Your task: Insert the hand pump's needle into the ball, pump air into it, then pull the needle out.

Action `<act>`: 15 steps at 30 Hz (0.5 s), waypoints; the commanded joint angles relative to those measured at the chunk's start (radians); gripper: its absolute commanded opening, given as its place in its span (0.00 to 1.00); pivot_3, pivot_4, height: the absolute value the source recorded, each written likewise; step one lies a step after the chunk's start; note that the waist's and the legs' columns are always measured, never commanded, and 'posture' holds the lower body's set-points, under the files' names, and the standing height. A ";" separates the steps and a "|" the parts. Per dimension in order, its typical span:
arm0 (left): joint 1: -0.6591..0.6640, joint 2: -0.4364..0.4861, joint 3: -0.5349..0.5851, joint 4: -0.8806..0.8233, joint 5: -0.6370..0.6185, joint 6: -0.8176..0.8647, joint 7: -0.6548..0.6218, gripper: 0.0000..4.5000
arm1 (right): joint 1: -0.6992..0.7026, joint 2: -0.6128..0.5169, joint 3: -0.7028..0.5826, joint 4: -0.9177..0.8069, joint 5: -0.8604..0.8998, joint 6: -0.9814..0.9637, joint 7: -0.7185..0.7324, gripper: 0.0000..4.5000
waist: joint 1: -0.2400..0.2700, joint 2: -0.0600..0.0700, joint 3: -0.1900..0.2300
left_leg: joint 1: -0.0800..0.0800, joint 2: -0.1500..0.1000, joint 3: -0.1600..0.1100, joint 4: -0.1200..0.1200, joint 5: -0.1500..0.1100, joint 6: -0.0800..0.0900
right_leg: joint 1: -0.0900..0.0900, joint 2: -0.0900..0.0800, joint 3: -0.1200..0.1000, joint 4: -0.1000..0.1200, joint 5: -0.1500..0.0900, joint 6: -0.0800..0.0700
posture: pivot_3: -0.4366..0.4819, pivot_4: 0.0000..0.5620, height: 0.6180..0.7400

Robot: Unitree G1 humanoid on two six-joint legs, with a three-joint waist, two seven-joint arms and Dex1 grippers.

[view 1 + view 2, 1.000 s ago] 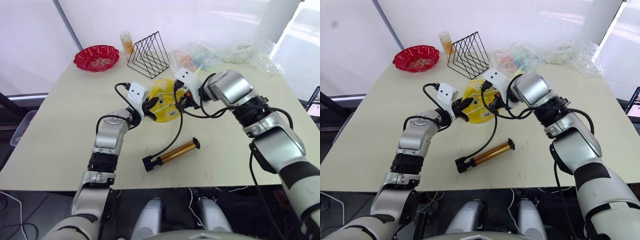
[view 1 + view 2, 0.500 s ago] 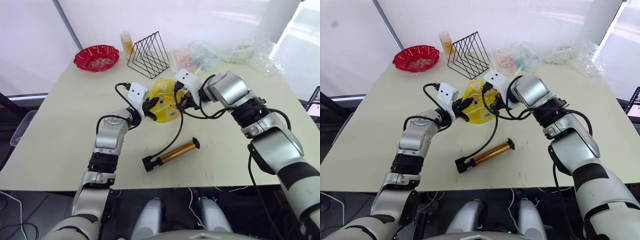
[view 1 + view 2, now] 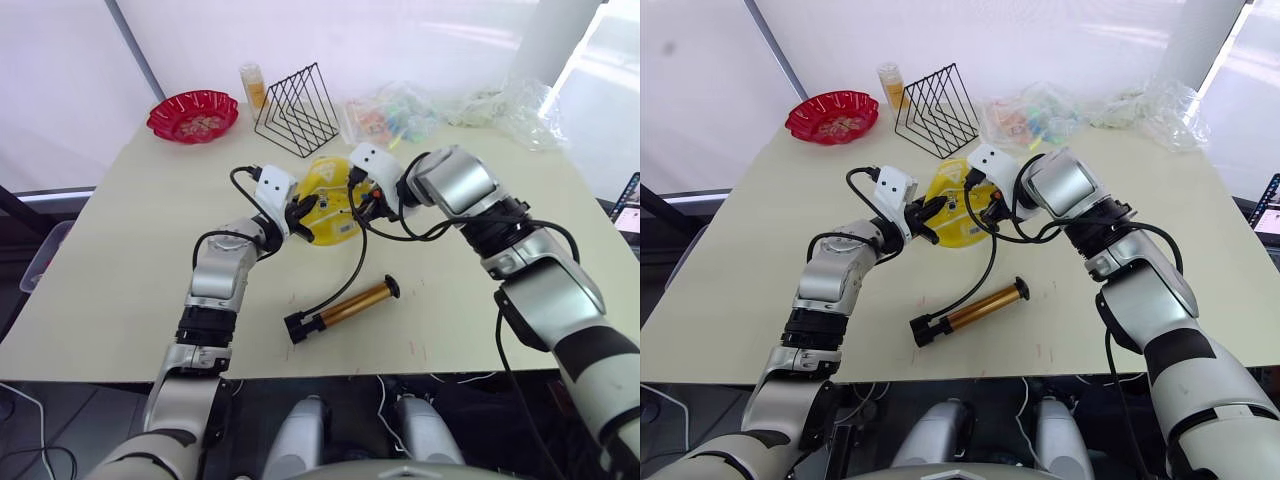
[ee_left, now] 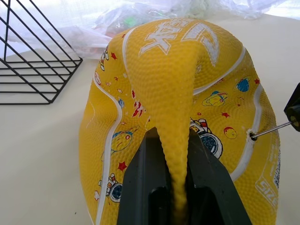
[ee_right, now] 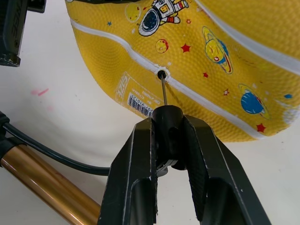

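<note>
The yellow ball (image 3: 330,192), limp and half-flat, lies mid-table. My left gripper (image 4: 173,137) is shut on a raised fold of it. My right gripper (image 5: 166,123) is shut on the black fitting of the needle (image 5: 163,91), whose tip sits in the valve hole (image 5: 162,74) on a white seam. From the other side the needle (image 4: 269,130) meets that hole too. The hand pump (image 3: 350,303), a gold tube with black ends, lies on the table nearer me, its black hose (image 3: 352,255) curving up to my right gripper (image 3: 362,200).
A red bowl (image 3: 193,114) sits at the far left corner. A black wire rack (image 3: 297,110) and a small yellow bottle (image 3: 254,85) stand just behind the ball. Crumpled clear plastic bags (image 3: 450,108) lie along the far right.
My right gripper has dipped slightly with the fitting. The left gripper, ball and pump have stayed put.
</note>
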 commanded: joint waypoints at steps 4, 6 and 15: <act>0.012 -0.009 -0.018 -0.030 -0.009 0.006 -0.011 0.00 | 0.001 -0.003 0.006 -0.015 -0.027 0.000 0.009 0.07 | 0.000 0.000 0.000 | 0.000 0.000 0.000 0.000 0.000 0.000 | 0.000 0.000 0.000 0.000 0.000 0.000 | 0.48 0.27 0.97; 0.012 -0.009 -0.018 -0.030 -0.009 0.007 -0.011 0.00 | 0.001 -0.005 0.006 -0.009 -0.033 -0.002 0.009 0.07 | 0.000 0.000 0.000 | 0.000 0.000 0.000 0.000 0.000 0.000 | 0.000 0.000 0.000 0.000 0.000 0.000 | 0.48 0.27 0.97; 0.013 -0.010 -0.023 -0.035 -0.009 0.005 -0.015 0.00 | -0.009 0.012 0.014 0.016 -0.050 0.001 0.011 0.07 | 0.000 0.000 0.000 | 0.000 0.000 0.000 0.000 0.000 0.000 | 0.000 0.000 0.000 0.000 0.000 0.000 | 0.48 0.27 0.97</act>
